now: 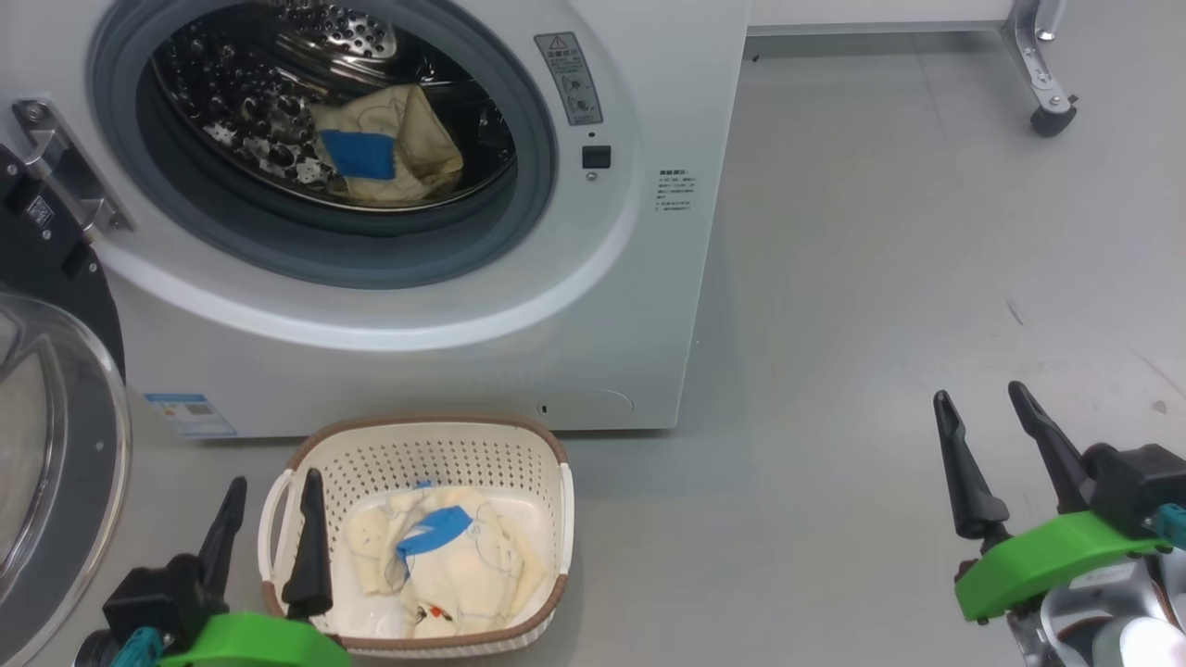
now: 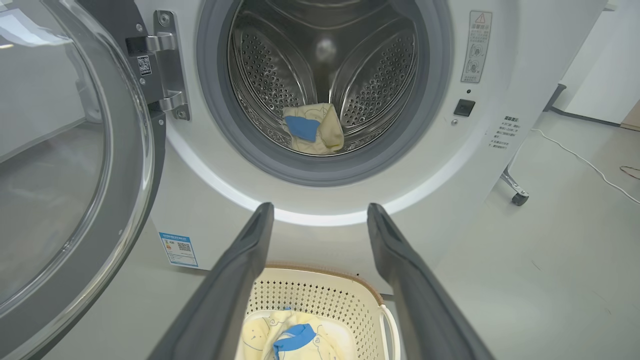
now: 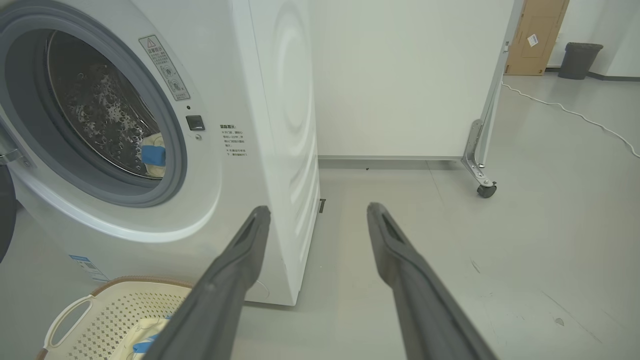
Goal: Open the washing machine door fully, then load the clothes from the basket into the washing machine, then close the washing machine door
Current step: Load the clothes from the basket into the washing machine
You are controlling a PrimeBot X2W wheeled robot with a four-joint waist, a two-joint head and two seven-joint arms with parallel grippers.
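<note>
The white washing machine (image 1: 593, 306) (image 2: 475, 165) (image 3: 280, 125) stands with its door (image 1: 56, 445) (image 2: 75, 165) swung wide to the left. One cream garment with a blue patch (image 1: 384, 148) (image 2: 312, 129) (image 3: 152, 156) lies in the steel drum. More cream clothes with blue trim (image 1: 445, 556) (image 2: 287, 337) (image 3: 142, 337) lie in the basket (image 1: 435, 454) (image 2: 320, 295) (image 3: 100, 310) on the floor before the machine. My left gripper (image 1: 273, 491) (image 2: 320, 210) hangs open at the basket's left handle, holding nothing. Far right over bare floor, my right gripper (image 1: 982, 398) (image 3: 320, 210) is open and holds nothing.
A white panel on a castor leg (image 1: 1052, 116) (image 3: 485, 189) (image 2: 519, 198) stands right of the machine. A white cable (image 3: 575, 115) (image 2: 580, 160) trails over the grey floor (image 1: 880, 278). A bin (image 3: 577, 60) and a cardboard box (image 3: 537, 35) sit far off.
</note>
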